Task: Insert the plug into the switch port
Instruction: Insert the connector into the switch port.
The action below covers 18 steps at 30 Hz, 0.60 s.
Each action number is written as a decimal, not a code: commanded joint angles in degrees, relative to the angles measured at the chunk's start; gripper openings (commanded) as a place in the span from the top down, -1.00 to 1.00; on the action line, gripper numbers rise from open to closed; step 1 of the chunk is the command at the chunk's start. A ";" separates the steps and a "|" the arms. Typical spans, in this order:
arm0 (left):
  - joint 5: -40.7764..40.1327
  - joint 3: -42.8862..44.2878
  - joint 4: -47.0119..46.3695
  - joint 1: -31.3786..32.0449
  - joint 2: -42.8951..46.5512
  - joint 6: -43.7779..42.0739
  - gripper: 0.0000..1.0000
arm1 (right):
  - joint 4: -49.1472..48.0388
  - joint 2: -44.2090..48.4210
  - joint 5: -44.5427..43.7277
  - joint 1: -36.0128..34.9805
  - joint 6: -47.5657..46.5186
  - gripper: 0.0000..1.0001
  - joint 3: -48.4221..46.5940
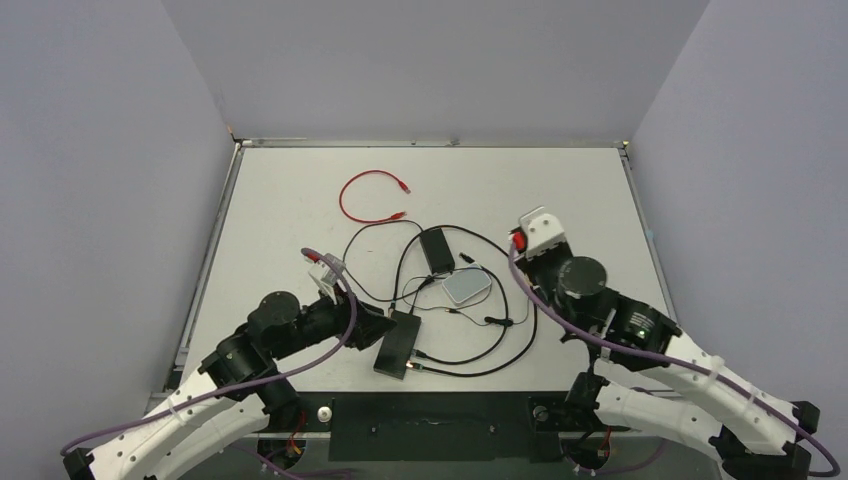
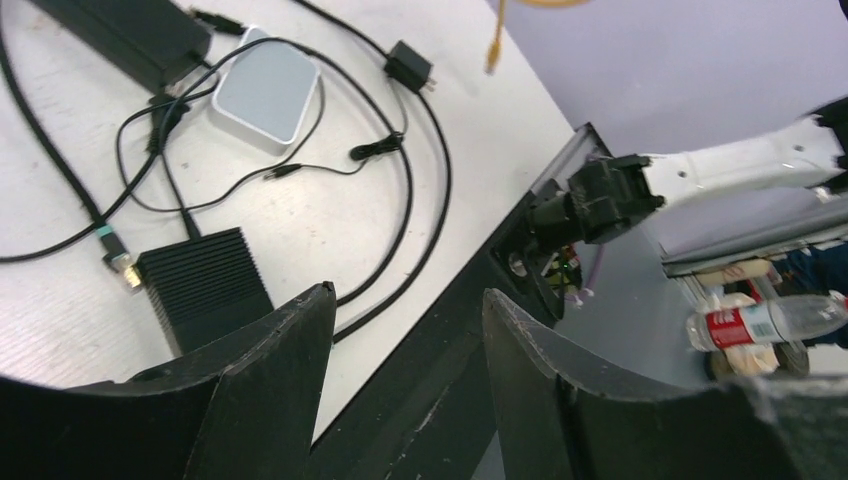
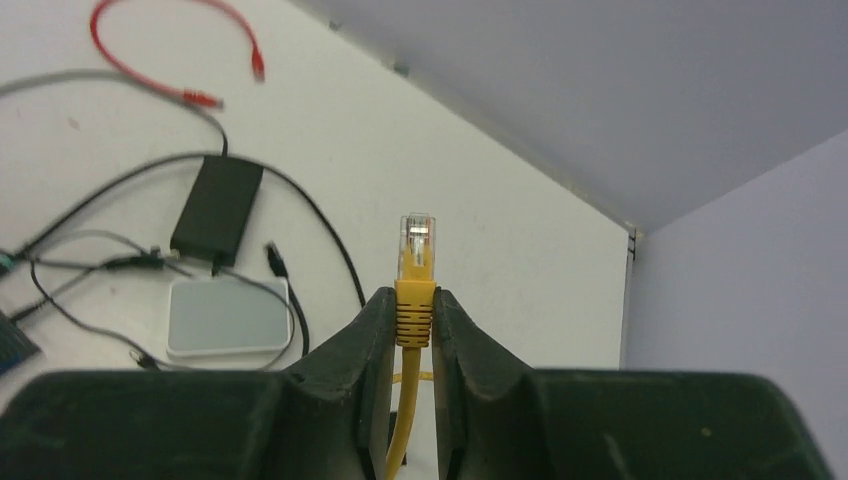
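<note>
The plug (image 3: 417,245) is a clear, boxy plastic connector on a ribbed yellow boot and a thin yellow cable. It is held roughly level above the table (image 1: 560,200), well to the right of the switch. The right gripper (image 3: 414,298) is clenched on the boot, with the connector poking out past the fingertips.

The switch (image 1: 398,343) is a flat black rectangular box with a finely ribbed top. It lies near the table's front edge with a cable plugged into its near end. Its port row cannot be made out.

The left gripper (image 2: 405,305) hangs just beside the switch, jaws spread and empty.

Behind the switch lie a smooth grey rounded-square pad (image 3: 228,317), a small black brick (image 3: 217,208), looping black cords and a curled red cable (image 1: 342,197).
</note>
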State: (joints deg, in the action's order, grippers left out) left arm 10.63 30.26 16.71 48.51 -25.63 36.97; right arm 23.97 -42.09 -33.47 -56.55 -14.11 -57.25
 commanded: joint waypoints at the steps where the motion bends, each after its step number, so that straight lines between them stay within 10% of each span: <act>1: -5.70 -0.33 0.35 -0.56 -4.46 2.15 -0.07 | 4.22 -6.15 2.81 0.22 2.17 1.00 5.23; 18: -7.88 -6.77 -2.46 -4.46 -12.71 7.00 -0.06 | -10.57 -21.99 24.20 -7.59 13.45 1.00 15.54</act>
State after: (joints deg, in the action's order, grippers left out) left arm 3.42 24.84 16.73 45.84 -36.99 42.87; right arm 19.99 -62.30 -14.50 -62.74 -3.86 -42.57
